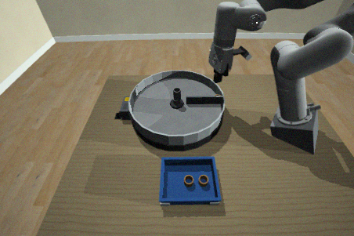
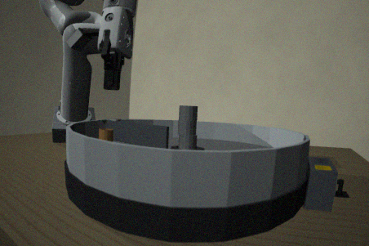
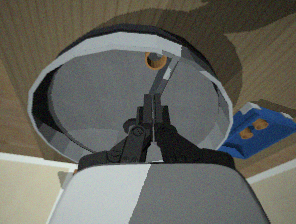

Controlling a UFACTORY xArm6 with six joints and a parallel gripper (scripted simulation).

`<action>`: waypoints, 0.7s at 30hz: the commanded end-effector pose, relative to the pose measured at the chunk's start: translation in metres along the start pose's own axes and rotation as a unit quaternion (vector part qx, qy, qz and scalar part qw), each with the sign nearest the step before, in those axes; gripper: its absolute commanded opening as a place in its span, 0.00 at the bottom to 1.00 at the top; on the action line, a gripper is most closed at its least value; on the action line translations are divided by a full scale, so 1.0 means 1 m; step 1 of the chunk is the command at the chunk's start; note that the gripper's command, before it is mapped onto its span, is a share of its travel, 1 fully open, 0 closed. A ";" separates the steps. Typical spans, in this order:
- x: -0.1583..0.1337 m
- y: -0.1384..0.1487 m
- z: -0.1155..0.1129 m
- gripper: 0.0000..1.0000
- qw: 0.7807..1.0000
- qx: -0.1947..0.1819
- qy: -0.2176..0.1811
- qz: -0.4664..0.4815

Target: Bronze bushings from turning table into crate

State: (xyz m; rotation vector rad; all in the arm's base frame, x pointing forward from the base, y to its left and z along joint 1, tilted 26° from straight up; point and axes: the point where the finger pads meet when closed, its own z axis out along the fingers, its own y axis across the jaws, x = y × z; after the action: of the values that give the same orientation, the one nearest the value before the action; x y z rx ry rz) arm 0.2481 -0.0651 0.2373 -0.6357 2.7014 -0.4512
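The round grey turning table [image 1: 177, 107] has a centre post [image 1: 177, 96] and a dark divider bar [image 1: 204, 100]. One bronze bushing [image 2: 106, 134] stands on the table against the rim, beside the divider; it also shows in the wrist view [image 3: 155, 61]. The blue crate [image 1: 190, 180] in front of the table holds two bronze bushings [image 1: 189, 180] [image 1: 203, 179]. My gripper [image 1: 219, 76] [image 2: 112, 84] is shut and empty. It hangs above the table's far right rim, above and a little behind the bronze bushing. No steel bushing shows in any view.
A small motor box with a yellow label [image 2: 323, 182] is fixed to the table's left side. My arm's base [image 1: 294, 126] stands to the right of the table. The crate also shows at the right of the wrist view [image 3: 257, 129].
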 end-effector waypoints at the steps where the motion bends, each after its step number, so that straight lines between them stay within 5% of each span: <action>1: 0.000 0.000 0.012 0.00 1.000 0.000 -0.001 0.000; 21: 0.000 0.000 0.021 0.00 1.000 0.000 -0.001 0.000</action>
State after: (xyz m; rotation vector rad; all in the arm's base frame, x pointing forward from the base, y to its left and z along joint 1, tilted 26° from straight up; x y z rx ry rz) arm 0.2562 -0.0700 0.2174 -0.6358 2.7029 -0.4505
